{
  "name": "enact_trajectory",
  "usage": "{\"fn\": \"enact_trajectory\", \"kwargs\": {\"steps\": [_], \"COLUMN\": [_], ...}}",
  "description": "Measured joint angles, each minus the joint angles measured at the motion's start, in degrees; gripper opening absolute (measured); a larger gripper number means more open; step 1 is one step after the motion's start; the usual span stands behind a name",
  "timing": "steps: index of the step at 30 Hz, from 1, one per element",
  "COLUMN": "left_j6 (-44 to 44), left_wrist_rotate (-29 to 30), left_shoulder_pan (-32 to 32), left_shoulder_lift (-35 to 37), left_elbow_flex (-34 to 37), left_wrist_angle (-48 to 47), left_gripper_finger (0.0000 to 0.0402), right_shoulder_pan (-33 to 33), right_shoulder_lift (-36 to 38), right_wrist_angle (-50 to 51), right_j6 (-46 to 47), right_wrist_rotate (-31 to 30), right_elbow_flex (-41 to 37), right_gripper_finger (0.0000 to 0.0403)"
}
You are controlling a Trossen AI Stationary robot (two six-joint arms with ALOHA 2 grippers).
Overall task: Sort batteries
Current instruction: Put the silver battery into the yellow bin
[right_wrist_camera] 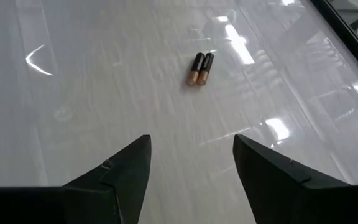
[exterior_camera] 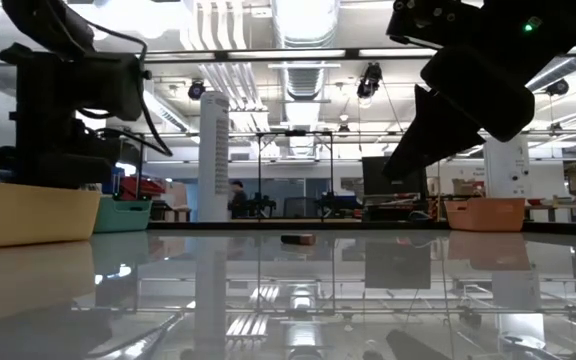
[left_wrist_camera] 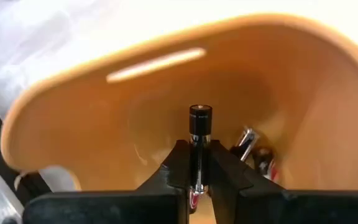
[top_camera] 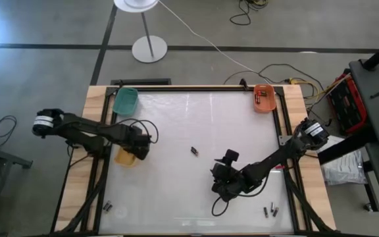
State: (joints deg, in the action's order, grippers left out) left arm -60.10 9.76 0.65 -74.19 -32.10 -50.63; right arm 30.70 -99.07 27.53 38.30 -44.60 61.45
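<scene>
Glossy table (right_wrist_camera: 73, 74) — two dark, copper-tipped batteries (right_wrist_camera: 200, 68).

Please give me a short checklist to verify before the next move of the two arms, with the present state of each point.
1. Left gripper jaws shut on a dark battery: ok.
2. Left gripper is over the yellow bin, ready to drop: ok.
3. Yellow bin has room; a few batteries already lie inside: ok.
4. Right gripper jaws open and empty: ok.
5. Pair of batteries lies ahead of the right gripper, nothing in between: ok.
6. Type of the held battery matches this bin: cannot tell.
</scene>
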Motion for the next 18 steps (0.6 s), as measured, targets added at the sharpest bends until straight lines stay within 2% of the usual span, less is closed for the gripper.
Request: {"fn": "enact_trajectory", "kwargs": {"steps": [7, 13, 18], "left_j6": [2.6, 2.6, 3.5], "left_wrist_rotate": [-0.3, -2.4, -2.6], "left_shoulder_pan": [1.6, 1.6, 1.6], "left_shoulder_lift": [-0.2, -0.1, -0.1], "left_elbow_flex": [-0.3, -0.1, -0.2], "left_wrist_angle": [0.4, 0.7, 0.6], "left_gripper_finger": [0.0019, 0.0090, 0.0124], "right_shoulder_pan": [0.0, 0.0, 0.3], "right_shoulder_lift": [0.0, 0.0, 1.0], "right_wrist_angle": [0.0, 0.0, 0.8], "right_j6": [1.1, 2.1, 1.6], "right_wrist_rotate": [0.0, 0.6, 3.4], "right_elbow_flex": [0.0, 0.0, 0.1], "right_gripper_finger": [0.0219, 0.0222, 0.0230]}}
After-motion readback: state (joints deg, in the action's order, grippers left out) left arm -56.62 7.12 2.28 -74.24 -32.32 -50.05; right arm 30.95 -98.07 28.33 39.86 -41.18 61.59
